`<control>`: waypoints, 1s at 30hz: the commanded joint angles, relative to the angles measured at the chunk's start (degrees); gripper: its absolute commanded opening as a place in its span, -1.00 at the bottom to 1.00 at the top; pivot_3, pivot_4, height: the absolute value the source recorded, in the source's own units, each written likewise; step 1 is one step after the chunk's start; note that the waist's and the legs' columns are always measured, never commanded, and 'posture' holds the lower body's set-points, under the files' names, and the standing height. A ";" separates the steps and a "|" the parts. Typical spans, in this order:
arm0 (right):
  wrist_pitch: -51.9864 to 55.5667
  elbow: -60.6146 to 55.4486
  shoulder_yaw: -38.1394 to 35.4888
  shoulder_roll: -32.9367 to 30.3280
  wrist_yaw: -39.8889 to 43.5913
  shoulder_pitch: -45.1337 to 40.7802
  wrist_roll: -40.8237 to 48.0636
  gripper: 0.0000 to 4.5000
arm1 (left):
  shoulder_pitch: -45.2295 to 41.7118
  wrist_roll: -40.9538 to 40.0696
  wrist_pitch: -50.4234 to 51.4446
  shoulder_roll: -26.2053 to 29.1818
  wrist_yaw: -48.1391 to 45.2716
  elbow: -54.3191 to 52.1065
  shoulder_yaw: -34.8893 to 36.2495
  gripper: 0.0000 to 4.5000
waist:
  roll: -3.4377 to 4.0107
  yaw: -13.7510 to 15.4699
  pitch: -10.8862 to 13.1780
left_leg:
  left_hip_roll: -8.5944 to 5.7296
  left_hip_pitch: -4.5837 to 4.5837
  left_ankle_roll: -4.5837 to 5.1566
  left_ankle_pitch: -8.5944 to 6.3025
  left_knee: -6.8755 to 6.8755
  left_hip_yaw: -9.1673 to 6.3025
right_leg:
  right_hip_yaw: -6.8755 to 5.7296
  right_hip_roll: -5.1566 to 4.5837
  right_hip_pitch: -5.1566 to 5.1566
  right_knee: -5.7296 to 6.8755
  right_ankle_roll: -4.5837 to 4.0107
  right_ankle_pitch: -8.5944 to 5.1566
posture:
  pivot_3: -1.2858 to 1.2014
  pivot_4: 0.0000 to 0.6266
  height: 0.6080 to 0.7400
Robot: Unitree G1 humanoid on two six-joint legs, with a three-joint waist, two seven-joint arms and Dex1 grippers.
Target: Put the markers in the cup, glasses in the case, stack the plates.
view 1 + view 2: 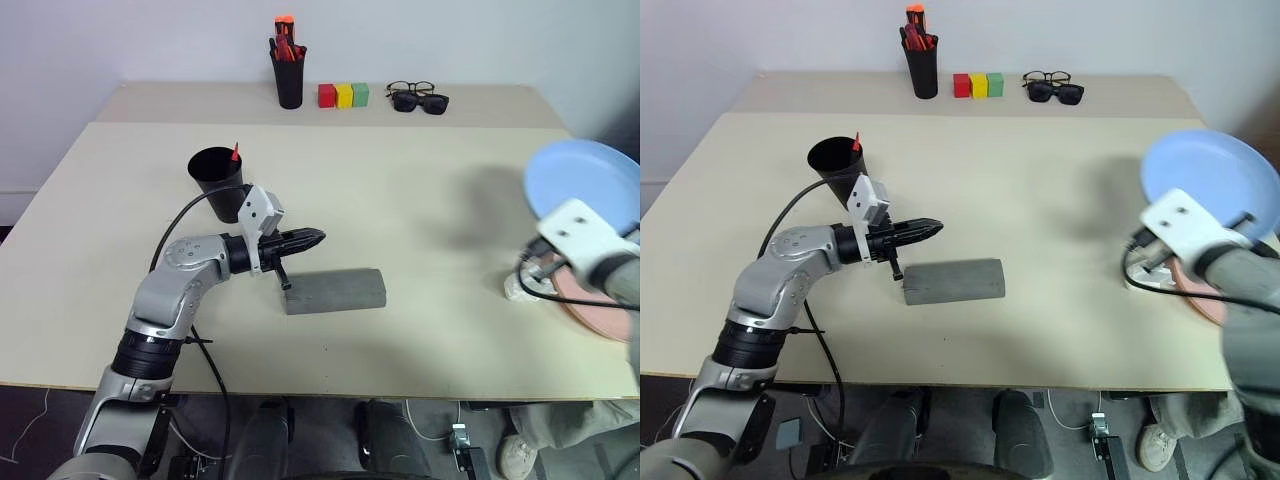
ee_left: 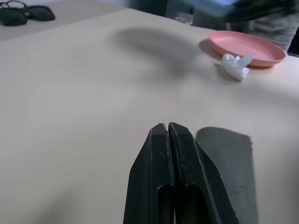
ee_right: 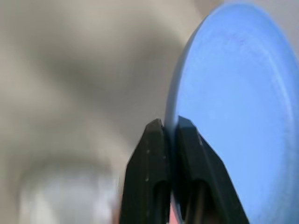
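My left gripper [image 1: 316, 238] is shut and empty, pointing level just above the closed grey case [image 1: 335, 290] lying mid-table. Behind it stands the black cup [image 1: 215, 180], and a marker's red end [image 1: 236, 152] pokes out of it. At the table's right edge my right gripper [image 3: 169, 122] is shut on the rim of the light blue plate [image 1: 585, 180]. It holds the plate tilted in the air above the pink plate [image 2: 247, 46], which lies flat on the table. The glasses are in view.
On the back table stand a black holder of red-orange pens [image 1: 288, 70], three coloured blocks [image 1: 344, 95], and black-framed spectacles beside sunglasses [image 1: 418, 97]. A crumpled white scrap [image 2: 236, 65] lies next to the pink plate.
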 commanded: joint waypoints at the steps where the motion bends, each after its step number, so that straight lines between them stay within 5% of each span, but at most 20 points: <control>1: 1.40 -2.25 -4.02 -0.13 0.58 2.21 0.76 -0.68 | -1.94 0.79 -3.27 -0.64 -1.50 1.61 -0.75 -1.00 | 0.05 -0.90 -0.02 | 0.01 0.04 0.00 0.00 0.01 0.02 | 0.01 0.00 0.03 0.00 -0.01 0.00 | 0.03 -0.52 1.00; 6: -2.27 -3.45 -2.98 1.52 1.28 4.85 3.61 0.33 | -2.62 1.13 -4.47 -1.10 -1.93 2.58 -0.98 -1.00 | 0.13 -1.24 -0.06 | 0.07 0.11 0.00 0.00 0.00 0.06 | 0.06 0.04 0.03 0.05 -0.03 -0.01 | 0.03 -0.52 1.00; 21: 4.67 5.52 7.24 9.71 -6.95 -1.48 8.53 0.33 | -0.40 0.40 -2.31 -0.56 0.84 -2.19 -0.48 -1.00 | 0.13 -0.76 -0.07 | 0.03 0.06 0.00 0.00 -0.02 0.01 | 0.04 0.00 0.03 0.02 -0.01 -0.01 | 0.03 -0.52 1.00; 24: 7.26 6.26 7.55 9.87 -8.85 -2.17 8.72 -0.06 | -0.50 -0.15 -1.56 -0.73 1.37 -2.56 -0.07 -1.00 | 0.13 -0.85 -0.07 | 0.03 0.06 0.01 0.00 -0.02 0.01 | 0.04 0.01 0.03 0.02 -0.01 -0.01 | 0.03 -0.52 1.00; 28: 7.21 4.41 6.64 9.43 -10.40 -3.14 9.31 -0.99 | -0.22 -0.56 -0.81 -0.74 1.64 -2.61 0.22 -1.00 | 0.14 -0.90 -0.07 | 0.03 0.06 0.00 0.00 -0.02 0.00 | 0.04 0.02 0.02 0.05 -0.01 -0.01 | 0.03 -0.52 1.00; 30: 6.55 3.57 6.10 8.82 -11.33 -3.57 8.89 -0.99 | 0.02 -0.88 -0.31 -0.83 2.29 -2.37 0.88 -1.00 | 0.14 -0.90 -0.07 | 0.03 0.06 0.00 0.00 -0.02 0.00 | 0.04 0.01 0.02 0.04 -0.01 -0.01 | 0.03 -0.52 1.00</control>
